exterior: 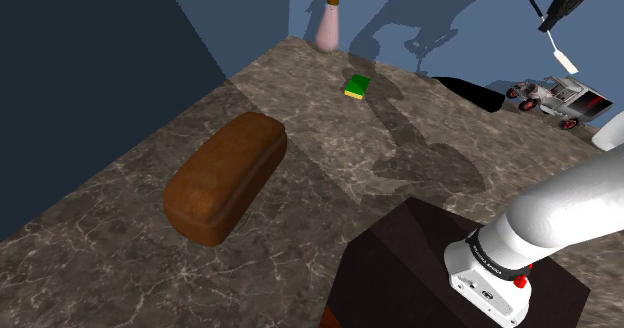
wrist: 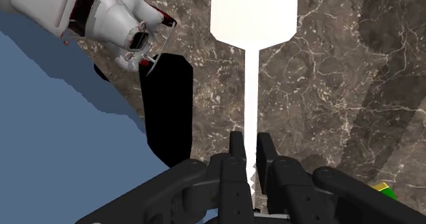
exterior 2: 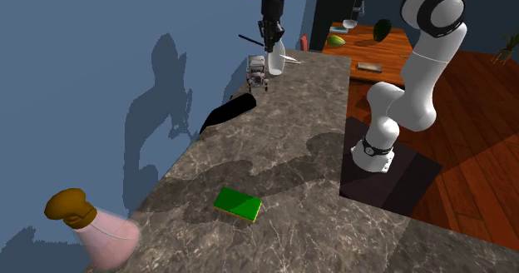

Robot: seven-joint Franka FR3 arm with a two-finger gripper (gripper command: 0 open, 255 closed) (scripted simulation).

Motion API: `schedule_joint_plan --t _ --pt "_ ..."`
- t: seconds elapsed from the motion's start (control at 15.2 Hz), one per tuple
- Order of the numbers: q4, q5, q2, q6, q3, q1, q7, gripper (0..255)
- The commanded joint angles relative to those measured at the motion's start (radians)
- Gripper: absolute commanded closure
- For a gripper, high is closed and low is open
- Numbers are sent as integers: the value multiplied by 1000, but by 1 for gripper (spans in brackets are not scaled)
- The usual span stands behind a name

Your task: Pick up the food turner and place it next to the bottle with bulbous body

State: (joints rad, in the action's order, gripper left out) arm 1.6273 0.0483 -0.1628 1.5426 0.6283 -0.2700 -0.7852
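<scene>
My gripper (wrist: 250, 144) is shut on the thin white shaft of the food turner (wrist: 252, 11), whose broad white blade sticks out ahead of the fingers. In the shoulder view the gripper (exterior: 550, 18) hangs high at the upper right, well above the marble counter (exterior: 330, 176), with the turner (exterior: 565, 58) held crosswise and its black handle pointing up. The second exterior view shows the gripper (exterior 2: 268, 43) and turner (exterior 2: 292, 60) over the counter's far end. The bulbous pink bottle (exterior: 328, 21) with a brown top stands at the opposite corner by the blue wall (exterior 2: 104, 234).
A brown bread loaf (exterior: 225, 176) lies on the shoulder view's left. A green and yellow sponge (exterior: 357, 87) (exterior 2: 238, 204) lies between the bottle and the gripper. Below the gripper sit a toy vehicle (exterior: 555, 98) (wrist: 109, 18) and a black object (exterior: 470, 91) (wrist: 167, 100).
</scene>
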Motion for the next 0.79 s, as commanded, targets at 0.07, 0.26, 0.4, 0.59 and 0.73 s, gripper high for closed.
schedule_joint_plan --t 0.07,0.26,0.4,0.59,0.73 --pt "47 38 -62 -3 17 -23 -38 255" --pt "77 69 -110 -10 41 -49 -86 255" --pt "92 89 -137 -16 60 -66 -120 255" --pt "104 116 -170 -26 93 -91 -176 255" --pt "106 132 -187 -33 118 -106 -216 255"
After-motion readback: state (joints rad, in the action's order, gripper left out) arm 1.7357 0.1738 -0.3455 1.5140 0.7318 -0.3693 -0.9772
